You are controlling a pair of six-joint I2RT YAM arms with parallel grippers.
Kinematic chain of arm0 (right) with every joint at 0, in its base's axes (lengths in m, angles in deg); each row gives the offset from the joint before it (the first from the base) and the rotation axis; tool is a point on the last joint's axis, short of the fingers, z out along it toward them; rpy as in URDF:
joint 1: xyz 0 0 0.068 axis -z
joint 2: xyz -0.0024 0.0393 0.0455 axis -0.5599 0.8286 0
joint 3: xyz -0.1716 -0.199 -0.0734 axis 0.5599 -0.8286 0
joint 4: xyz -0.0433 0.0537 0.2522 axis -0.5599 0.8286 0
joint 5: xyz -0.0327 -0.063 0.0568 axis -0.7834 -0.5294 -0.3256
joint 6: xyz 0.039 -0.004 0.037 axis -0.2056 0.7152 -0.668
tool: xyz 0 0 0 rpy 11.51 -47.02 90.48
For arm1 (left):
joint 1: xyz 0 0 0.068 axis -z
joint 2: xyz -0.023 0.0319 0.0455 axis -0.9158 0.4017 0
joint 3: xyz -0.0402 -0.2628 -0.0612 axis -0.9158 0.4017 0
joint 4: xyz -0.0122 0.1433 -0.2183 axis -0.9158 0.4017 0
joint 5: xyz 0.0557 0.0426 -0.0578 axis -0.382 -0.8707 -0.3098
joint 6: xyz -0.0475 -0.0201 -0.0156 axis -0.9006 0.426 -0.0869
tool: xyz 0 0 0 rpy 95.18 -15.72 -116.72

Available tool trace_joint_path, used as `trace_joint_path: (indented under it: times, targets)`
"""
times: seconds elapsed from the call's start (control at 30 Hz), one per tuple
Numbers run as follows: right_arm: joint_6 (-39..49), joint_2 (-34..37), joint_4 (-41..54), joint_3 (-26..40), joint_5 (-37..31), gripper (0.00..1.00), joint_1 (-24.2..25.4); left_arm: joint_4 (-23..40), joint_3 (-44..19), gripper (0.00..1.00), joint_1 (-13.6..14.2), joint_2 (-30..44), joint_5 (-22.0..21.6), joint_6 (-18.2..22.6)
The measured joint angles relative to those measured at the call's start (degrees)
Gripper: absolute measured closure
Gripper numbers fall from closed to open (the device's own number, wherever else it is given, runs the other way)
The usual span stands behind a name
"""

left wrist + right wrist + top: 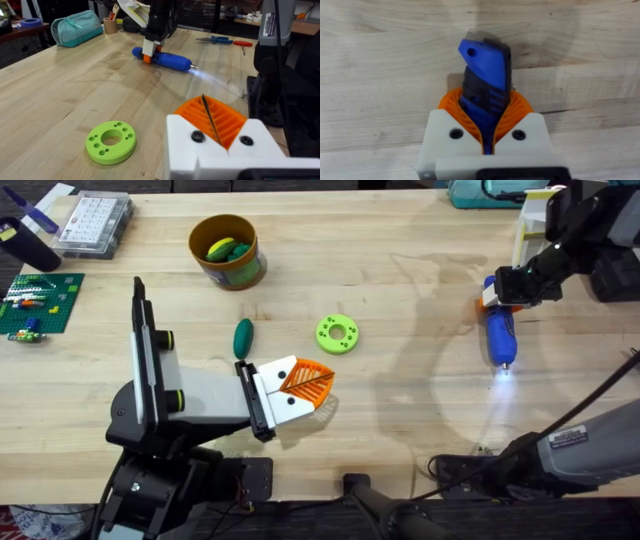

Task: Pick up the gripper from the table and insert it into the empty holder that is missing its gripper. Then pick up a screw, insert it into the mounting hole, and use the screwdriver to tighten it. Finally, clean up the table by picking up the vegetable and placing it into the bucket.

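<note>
The blue screwdriver [499,332] lies on the table at the right, its lit tip toward the front edge. My right gripper [492,292] is shut on its far end; the right wrist view shows the orange pads [451,107] clamped on the blue-and-black end [487,65]. My left gripper [318,383] is shut and empty, raised over the middle of the table. The dark green vegetable [243,336] lies just beyond it to the left. The ochre bucket [240,268] stands farther back, with yellow and green pieces inside. The loose gripper, holder, screw and mounting hole are out of view.
A light green ring disc [338,333] lies just beyond the left gripper and also shows in the left wrist view [111,141]. A clear parts box [92,222] and a green brick plate [40,302] sit at the far left. A teal pouch [75,27] lies at the back.
</note>
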Motion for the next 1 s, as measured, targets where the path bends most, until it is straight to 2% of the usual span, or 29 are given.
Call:
trace_joint_path:
  times: [0.23,0.57,0.8,1.0]
  targets:
    - [0.1,0.1,-0.1,0.1,0.5,0.947,0.1,0.2,0.0,0.986,0.0,0.0,0.2,0.0]
    - [0.2,-1.6,3.3,0.1,5.1,0.947,0.1,0.2,0.0,0.986,0.0,0.0,0.3,0.0]
    - [0.2,-11.1,9.0,2.4,6.5,0.947,-1.3,0.2,0.0,0.986,0.0,0.0,0.3,0.0]
    - [0.2,-20.6,10.1,6.6,6.9,0.947,-4.9,0.2,0.0,0.986,0.0,0.0,0.3,0.0]
